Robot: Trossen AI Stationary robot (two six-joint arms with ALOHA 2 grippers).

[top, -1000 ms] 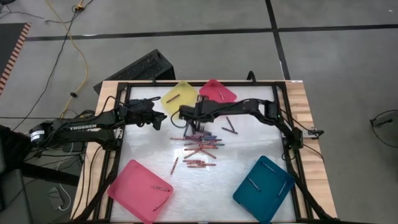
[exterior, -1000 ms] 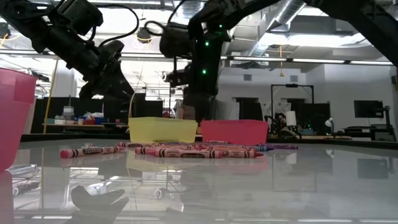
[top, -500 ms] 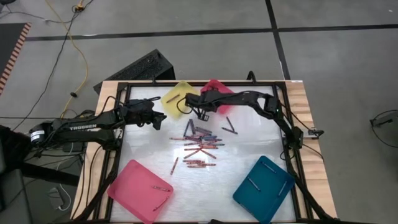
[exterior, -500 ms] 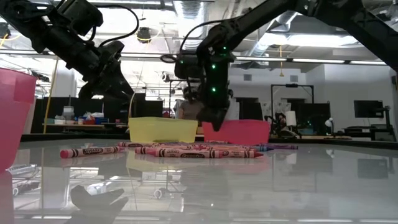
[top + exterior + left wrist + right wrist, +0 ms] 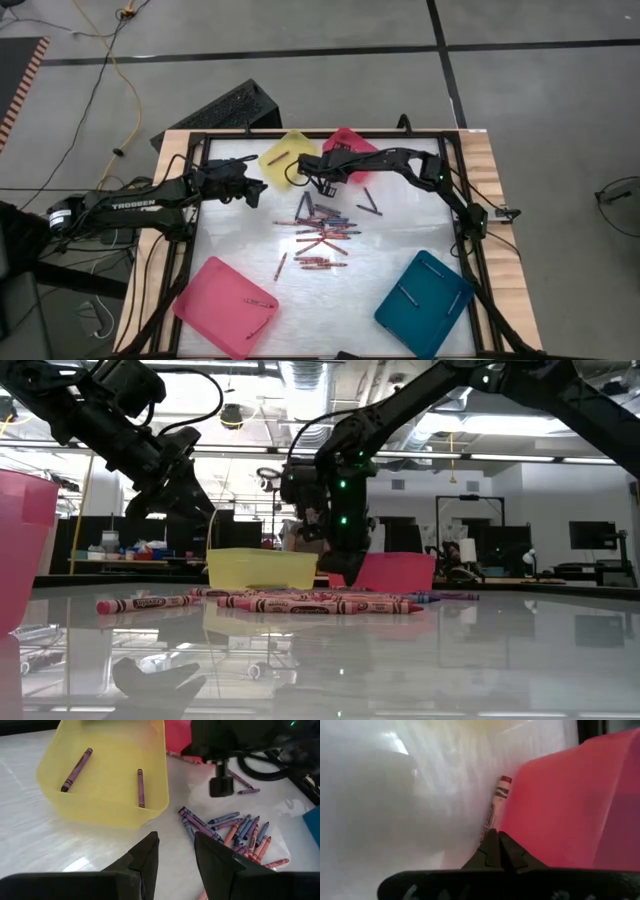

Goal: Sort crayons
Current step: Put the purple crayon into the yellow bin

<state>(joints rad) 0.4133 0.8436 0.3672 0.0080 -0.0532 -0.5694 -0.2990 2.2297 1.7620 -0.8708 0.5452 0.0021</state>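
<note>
The right fingers are pressed together to a point, low over the surface in the gap between the yellow tray and the far pink tray. Straight ahead of their tips lies a red crayon, lengthwise along the foot of the pink tray's wall. The tips do not pinch its near end but at most meet it. The main pile of crayons sits on the near side of these fingers, nearer the middle of the surface.

The step looks like getting this red crayon into the pink tray. Once it is held, the robot would do well to lift straight up until the crayon's far end clears the wall, then carry it sideways over the rim before releasing. A sideways move begun too low would knock the tray. First, though, the fingers need to part, straddle the crayon near its middle and close across it, not along it.

The left fingers stand a little apart with nothing between them, waiting in front of the yellow tray, where two purple crayons already lie beyond their tips.
</note>
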